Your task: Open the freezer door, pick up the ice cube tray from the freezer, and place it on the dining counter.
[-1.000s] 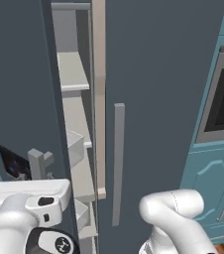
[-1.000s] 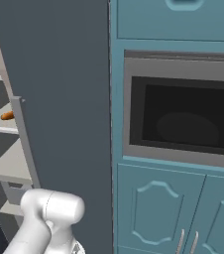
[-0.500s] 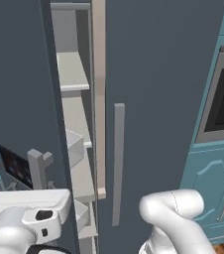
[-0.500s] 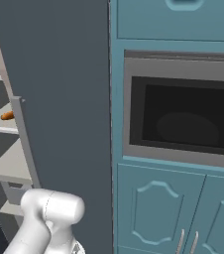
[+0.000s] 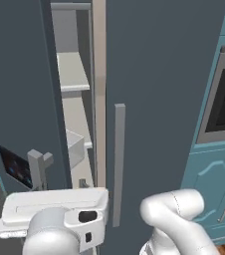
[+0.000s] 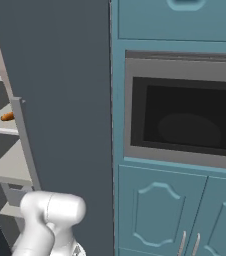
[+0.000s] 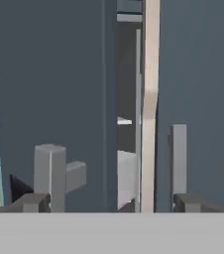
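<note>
Teal cabinetry (image 6: 185,210) with a built-in dark oven (image 6: 185,127) fills the right side of the kitchen, and a tall slate-grey fridge stands to its left.

Largest of the fridge parts is the plain slate-grey door (image 5: 159,99), shut, with a grey vertical bar handle (image 5: 118,164) near its left edge. Left of it the freezer door (image 5: 20,94) stands swung partly open toward the robot; its black display panel (image 5: 14,167) with blue lights sits low on the outer face, and its own grey bar handle (image 5: 36,169) juts out just right of the panel.

Between the two doors the freezer (image 5: 77,99) shows as a narrow gap with light grey inner walls, a shelf (image 5: 72,74) high up and a pale bin (image 5: 75,147) lower down, bordered on the right by a beige strip. The ice cube tray cannot be made out in that gap.

White arm links rise in the near foreground of both base views, with the hand's flat white housing low and near, just below the freezer door's handle.

In the hand view the end effector (image 7: 111,203) has its two dark tips spread wide apart, one low by the freezer door's handle (image 7: 49,176) and the other low by the plain door's handle, holding nothing, with the freezer gap between them.
</note>
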Robot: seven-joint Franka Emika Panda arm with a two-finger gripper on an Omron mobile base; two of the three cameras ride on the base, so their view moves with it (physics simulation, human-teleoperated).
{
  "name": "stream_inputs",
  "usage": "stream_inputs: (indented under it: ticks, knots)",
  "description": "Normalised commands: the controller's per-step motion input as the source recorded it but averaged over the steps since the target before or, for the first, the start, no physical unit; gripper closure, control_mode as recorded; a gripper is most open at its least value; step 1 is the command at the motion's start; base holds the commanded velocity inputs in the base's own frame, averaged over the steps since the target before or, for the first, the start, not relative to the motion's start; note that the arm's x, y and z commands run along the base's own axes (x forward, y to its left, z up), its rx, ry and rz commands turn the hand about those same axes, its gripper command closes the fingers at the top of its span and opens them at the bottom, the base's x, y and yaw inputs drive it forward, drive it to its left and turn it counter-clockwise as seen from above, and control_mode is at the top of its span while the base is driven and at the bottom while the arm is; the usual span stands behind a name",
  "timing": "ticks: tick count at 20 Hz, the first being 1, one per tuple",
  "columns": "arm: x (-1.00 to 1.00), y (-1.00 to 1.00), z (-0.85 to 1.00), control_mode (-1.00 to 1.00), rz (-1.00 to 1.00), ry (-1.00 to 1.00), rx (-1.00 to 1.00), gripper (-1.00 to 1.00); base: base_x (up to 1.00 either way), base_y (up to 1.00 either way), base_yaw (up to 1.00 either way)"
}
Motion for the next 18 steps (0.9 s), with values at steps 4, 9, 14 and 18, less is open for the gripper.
stream_inputs:
  ticks: [4,9,14,18]
  knots:
    - [-0.21,-0.93,0.74,-1.00,0.25,0.00,0.07,-1.00,0.00,0.00,0.00]
    - [-0.28,-0.91,0.60,-1.00,0.30,0.00,0.05,-1.00,0.00,0.00,0.00]
    - [0.17,-0.71,0.31,-1.00,0.52,0.00,0.16,-1.00,0.00,0.00,0.00]
    - [0.32,-0.42,0.17,-1.00,0.62,0.00,0.13,-1.00,0.00,0.00,0.00]
